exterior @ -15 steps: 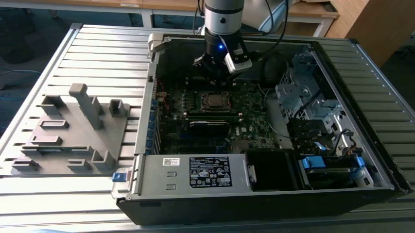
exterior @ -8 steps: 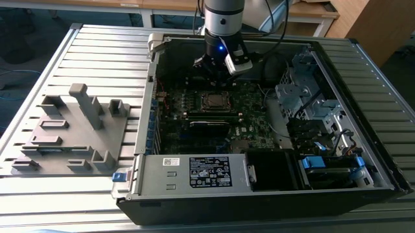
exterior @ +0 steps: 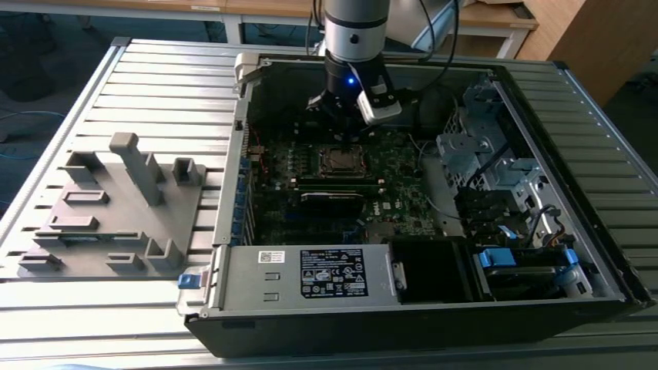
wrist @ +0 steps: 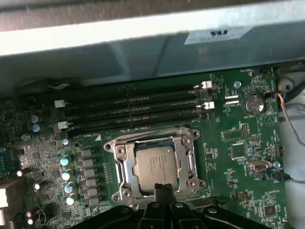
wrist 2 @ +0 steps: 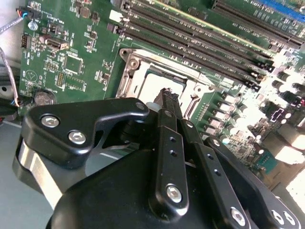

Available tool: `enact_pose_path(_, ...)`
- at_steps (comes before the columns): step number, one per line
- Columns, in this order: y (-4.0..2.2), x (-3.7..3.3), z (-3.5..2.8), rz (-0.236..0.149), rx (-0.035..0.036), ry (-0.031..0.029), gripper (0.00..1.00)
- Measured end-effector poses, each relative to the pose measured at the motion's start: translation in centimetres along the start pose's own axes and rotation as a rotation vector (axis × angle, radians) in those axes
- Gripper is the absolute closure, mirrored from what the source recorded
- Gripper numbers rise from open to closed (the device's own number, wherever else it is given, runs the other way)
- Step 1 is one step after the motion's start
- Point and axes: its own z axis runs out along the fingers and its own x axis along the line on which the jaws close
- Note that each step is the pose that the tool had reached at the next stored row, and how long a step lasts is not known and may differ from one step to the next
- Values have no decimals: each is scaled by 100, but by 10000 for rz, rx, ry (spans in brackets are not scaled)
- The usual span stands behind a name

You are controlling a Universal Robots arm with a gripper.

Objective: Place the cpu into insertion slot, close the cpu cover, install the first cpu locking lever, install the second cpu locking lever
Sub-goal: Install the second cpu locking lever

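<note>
The cpu (wrist: 156,163) sits flat in the insertion slot (wrist: 125,177) on the motherboard (wrist: 238,143), inside the open PC case (exterior: 575,100) on the desk (exterior: 154,69). The cpu cover (wrist: 188,152) appears lowered — its silver frame rings the chip, metal top showing thru the window. The claw (wrist: 164,190) is pinched narrow, fingertips together w/ nothing between them, tips at the socket edge farthest from the memory slots (wrist: 133,112). In the second wrist view the claw (wrist 2: 167,95) points at the chip (wrist 2: 155,85) from just beside the frame. Key relation: the socket lies straight ahead of the tips, memory slots beyond it and parallel to the nearest frame edge. Levers — can't tell if latched.
</note>
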Motion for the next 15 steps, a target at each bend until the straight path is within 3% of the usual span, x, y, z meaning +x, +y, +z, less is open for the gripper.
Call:
enact_pose_path(8, -50, -7, 16, -1, 17, -3, 89)
enact_pose_path(15, -52, -8, 4, -1, 14, -4, 89)
